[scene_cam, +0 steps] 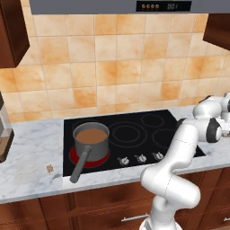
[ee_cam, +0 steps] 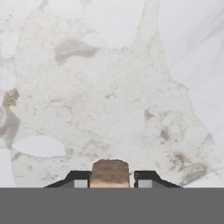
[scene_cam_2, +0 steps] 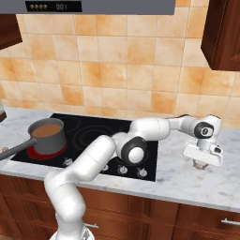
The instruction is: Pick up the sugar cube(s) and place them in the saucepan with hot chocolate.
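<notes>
- Claw [scene_cam_2: 201, 162] sits low over the right end of the desk [scene_cam_2: 187, 183], right of the cooktop [scene_cam: 143, 130]. Its jaws press close on either side of a tan sugar cube [ee_cam: 109, 171], so I judge it gripped. I cannot tell whether it has cleared the surface.
- Second sugar cube [scene_cam: 50, 168] lies loose on the desk, left of the cooktop, near the tip of the pan handle but not touching it.
- Saucepan [scene_cam: 91, 139] stands on the front-left burner, which glows red. The brown liquid is level and nothing floats on it.
- Progress, as I judge it: one cube grasped, none delivered. What is left is to carry it across the cooktop, release it, then fetch the other.
- Desk is pale marble with grey and tan veins.
- Behind are an orange tile wall [scene_cam: 117, 67], a range hood [scene_cam: 112, 5] and dark wood cabinets [scene_cam_2: 225, 33].
</notes>
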